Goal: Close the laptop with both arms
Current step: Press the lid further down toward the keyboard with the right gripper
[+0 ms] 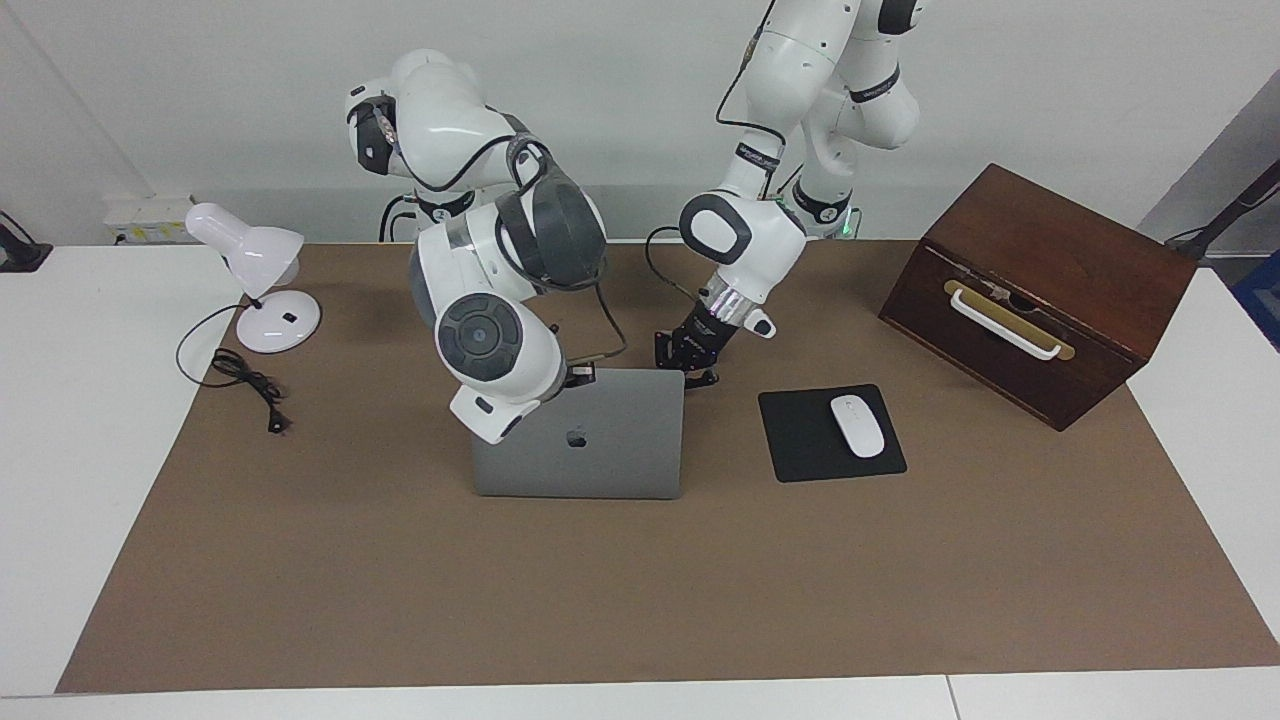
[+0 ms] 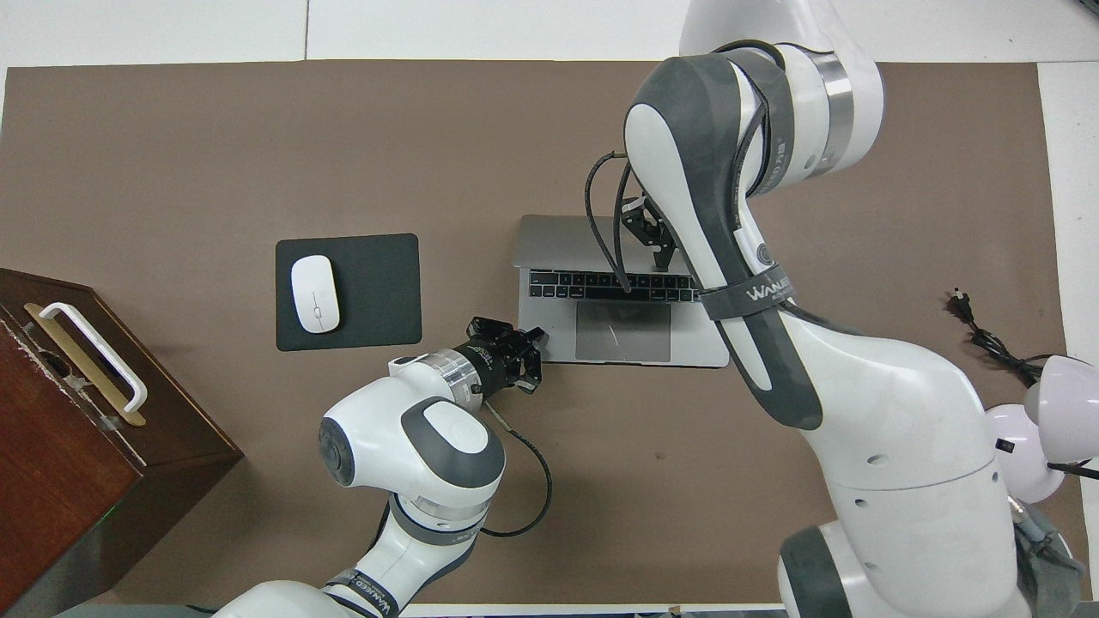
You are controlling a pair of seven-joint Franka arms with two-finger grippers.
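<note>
A thin silver-grey laptop (image 1: 590, 440) sits near the middle of a brown-covered surface (image 1: 640, 590), partly open, with its lid tilted toward the robots over the black keys and grey trackpad. The dark apple logo on the lid faces away from the robots.

The right arm (image 2: 859, 386) reaches over the laptop from the right arm's end of the surface. The right gripper (image 2: 659, 251) has its fingertips pressed together, holding nothing, and rests against the lid's upper edge; in the facing view most of it is hidden by the arm's wrist.

The left arm (image 1: 760, 220) comes down to the corner of the laptop's base nearest the robots, on the side toward the left arm's end. The left gripper (image 2: 532, 365) also has its fingertips pressed together, holding nothing, at that corner of the base; whether it touches cannot be told.

Beside the laptop, toward the left arm's end, a white mouse (image 1: 858, 425) lies on a black mouse pad (image 1: 800, 445). Farther toward that end stands a dark wooden box (image 1: 1050, 290) with a white handle. At the right arm's end, a white desk lamp (image 1: 255, 275) stands near the robots with its black cord (image 1: 245, 380) trailing on the surface.
</note>
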